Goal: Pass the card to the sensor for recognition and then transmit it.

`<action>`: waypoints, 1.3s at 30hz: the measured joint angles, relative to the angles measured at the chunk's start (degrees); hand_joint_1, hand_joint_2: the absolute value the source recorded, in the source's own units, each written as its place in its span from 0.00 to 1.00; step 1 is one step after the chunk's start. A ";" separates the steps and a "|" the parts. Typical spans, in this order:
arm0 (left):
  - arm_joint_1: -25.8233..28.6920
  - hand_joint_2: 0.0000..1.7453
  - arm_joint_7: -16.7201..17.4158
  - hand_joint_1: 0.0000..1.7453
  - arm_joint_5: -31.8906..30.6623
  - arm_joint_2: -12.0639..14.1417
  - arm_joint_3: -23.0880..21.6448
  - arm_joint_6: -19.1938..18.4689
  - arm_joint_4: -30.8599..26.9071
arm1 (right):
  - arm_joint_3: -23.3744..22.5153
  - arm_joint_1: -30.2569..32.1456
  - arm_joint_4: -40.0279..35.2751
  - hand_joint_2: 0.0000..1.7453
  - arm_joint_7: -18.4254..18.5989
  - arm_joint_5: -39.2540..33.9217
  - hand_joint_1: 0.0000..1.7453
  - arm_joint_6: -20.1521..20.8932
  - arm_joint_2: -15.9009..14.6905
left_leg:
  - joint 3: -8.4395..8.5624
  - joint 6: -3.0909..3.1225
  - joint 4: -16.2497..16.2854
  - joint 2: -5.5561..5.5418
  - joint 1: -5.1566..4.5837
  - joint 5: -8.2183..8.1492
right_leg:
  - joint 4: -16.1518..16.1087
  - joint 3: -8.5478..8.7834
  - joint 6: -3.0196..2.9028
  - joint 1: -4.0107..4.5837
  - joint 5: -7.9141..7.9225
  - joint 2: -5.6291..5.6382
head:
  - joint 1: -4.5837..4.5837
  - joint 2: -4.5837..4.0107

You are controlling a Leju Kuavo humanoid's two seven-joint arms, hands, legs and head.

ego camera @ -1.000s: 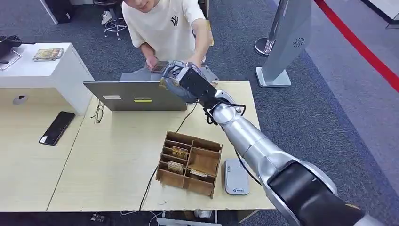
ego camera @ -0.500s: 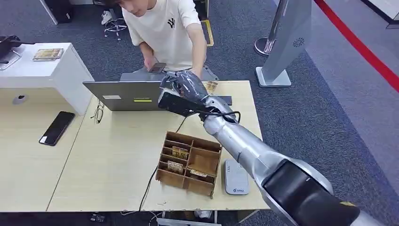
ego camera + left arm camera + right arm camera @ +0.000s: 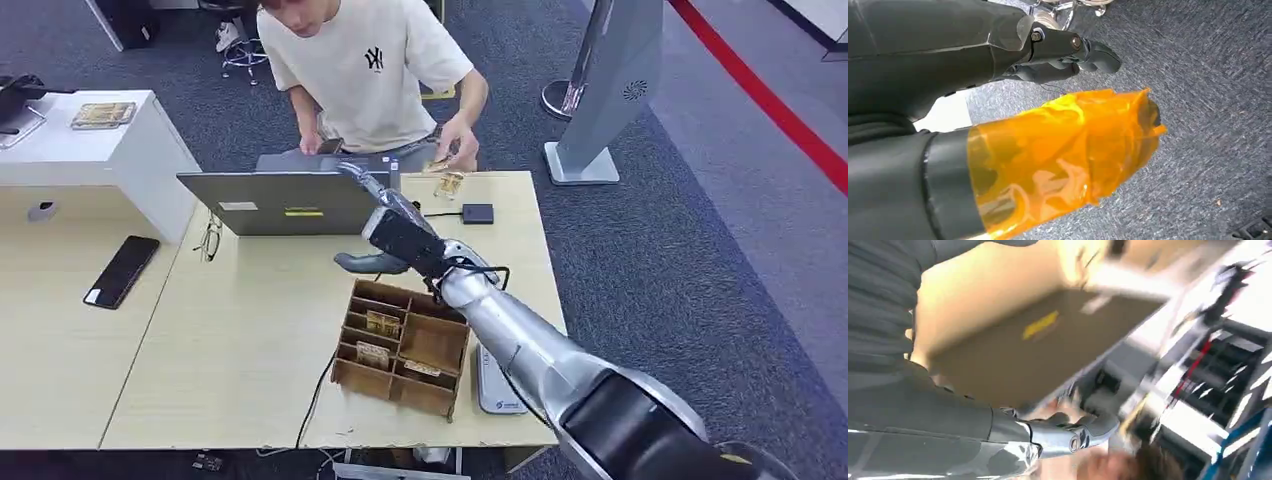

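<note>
Card (image 3: 449,183) lies on the bench (image 3: 250,330) at its far edge, just beside the small black sensor (image 3: 478,213), and the person's hand (image 3: 459,152) is right over it, holding what looks like another card. The right hand (image 3: 385,228) hovers above the bench between the laptop (image 3: 285,203) and the wooden organizer (image 3: 403,346); its fingers are spread apart and it holds nothing. I judge that the handover is finished for this card. More cards stand in the organizer, so probably the next step is to fetch one of them.

Compared with one second ago, the right hand has pulled back from the person toward the organizer, and it has turned and opened. The person has bent lower and the person's hand is now at the card.

The left hand (image 3: 1058,55) hangs over the carpet, fingers loosely apart and grasping nothing; its thumb is wrapped in orange tape.
</note>
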 joint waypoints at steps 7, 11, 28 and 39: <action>0.89 0.00 -1.70 0.00 0.44 0.09 1.25 0.33 0.00 | -6.51 9.63 -11.54 0.00 -1.24 -19.97 0.00 20.70 -3.63 | -0.01 0.01 0.00 -0.01 -0.01 -0.02 | -0.03 0.00 0.01 -0.01 0.00 0.00 | 0.02 0.00; 1.17 0.00 -1.92 0.00 0.59 0.17 1.66 0.42 0.00 | -9.75 14.05 -16.02 0.00 -0.92 -24.55 0.00 25.36 -5.66 | -0.01 0.01 0.00 0.00 -0.01 -0.01 | -0.03 0.00 0.01 -0.01 0.00 0.00 | 0.02 0.00; 2.21 0.00 -2.38 0.00 1.62 0.17 3.56 1.16 0.00 | -16.23 25.96 -21.43 0.00 1.14 -23.89 0.00 22.19 -10.25 | 0.00 0.00 0.00 0.02 0.00 -0.03 | -0.03 0.01 0.00 0.00 0.00 0.02 | 0.00 0.00; 2.45 0.00 -2.23 0.00 1.33 0.15 3.74 1.18 0.00 | -19.25 28.63 -23.80 0.00 1.38 -24.59 0.00 18.86 -10.38 | 0.01 0.00 0.00 0.03 0.00 -0.03 | -0.03 0.01 0.00 0.00 0.00 0.02 | 0.00 0.00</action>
